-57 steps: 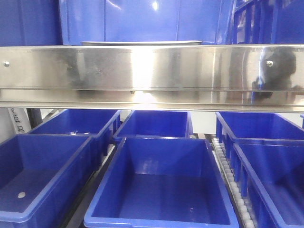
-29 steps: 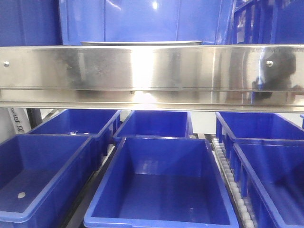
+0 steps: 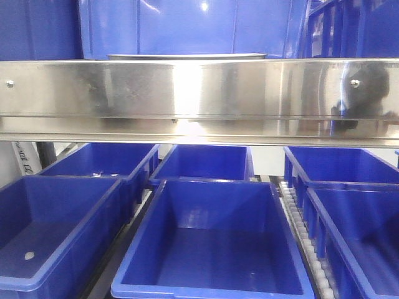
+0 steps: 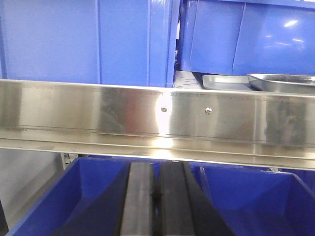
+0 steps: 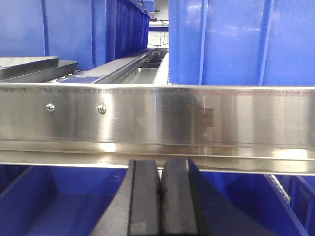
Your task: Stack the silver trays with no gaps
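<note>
The silver trays sit on the shelf behind the steel rail. In the front view only a thin rim [image 3: 187, 56] shows edge-on above the rail. The left wrist view has one flat tray [image 4: 229, 82] and a second tray [image 4: 283, 82] lying over its right side. The right wrist view has the same pair at far left, an upper tray [image 5: 27, 61] and a lower one [image 5: 47, 72]. My left gripper [image 4: 156, 169] is shut and empty, below the rail and left of the trays. My right gripper [image 5: 161, 167] is also shut and empty, below the rail and right of the trays.
A long riveted steel rail [image 3: 199, 93] spans the shelf front. Tall blue bins [image 3: 187, 28] stand behind the trays. Several open blue bins [image 3: 212, 243] sit on the lower level, with a roller track [image 3: 302, 237] between them.
The front view has shifted very slightly and the reflections on the rail differ a little. Nothing else has visibly moved.
</note>
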You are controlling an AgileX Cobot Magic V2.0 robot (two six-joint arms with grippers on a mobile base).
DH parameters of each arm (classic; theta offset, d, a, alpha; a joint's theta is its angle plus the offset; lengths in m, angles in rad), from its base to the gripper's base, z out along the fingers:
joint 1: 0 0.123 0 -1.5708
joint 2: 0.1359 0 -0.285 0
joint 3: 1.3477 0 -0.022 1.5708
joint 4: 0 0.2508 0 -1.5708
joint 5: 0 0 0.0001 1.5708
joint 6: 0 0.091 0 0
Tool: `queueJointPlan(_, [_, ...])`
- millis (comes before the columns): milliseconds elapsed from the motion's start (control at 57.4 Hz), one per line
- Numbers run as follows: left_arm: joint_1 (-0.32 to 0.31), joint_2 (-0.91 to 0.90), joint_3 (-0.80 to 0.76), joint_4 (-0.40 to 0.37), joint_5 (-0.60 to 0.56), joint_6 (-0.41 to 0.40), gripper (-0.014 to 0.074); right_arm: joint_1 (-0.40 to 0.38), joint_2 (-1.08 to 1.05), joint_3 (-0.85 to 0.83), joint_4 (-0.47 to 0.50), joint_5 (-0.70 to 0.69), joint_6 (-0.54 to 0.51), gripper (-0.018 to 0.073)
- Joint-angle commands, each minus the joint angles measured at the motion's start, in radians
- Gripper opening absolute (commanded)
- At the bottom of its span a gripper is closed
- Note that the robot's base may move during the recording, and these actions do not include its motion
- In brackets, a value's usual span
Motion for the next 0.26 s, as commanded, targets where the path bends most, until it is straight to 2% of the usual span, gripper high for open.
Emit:
queueJointPlan(0, [-0.005,-0.005,-0.001,0.003,-0.007,-0.003,-0.001,0.0,-0.005,0.0,-0.009,-0.011,0.002,-0.0081])
queueJointPlan(244, [-0.005,-0.005,-0.001,0.003,-0.007,-0.003,-0.001,0.0,-0.005,0.0,-0.009,-0.011,0.002,-0.0081])
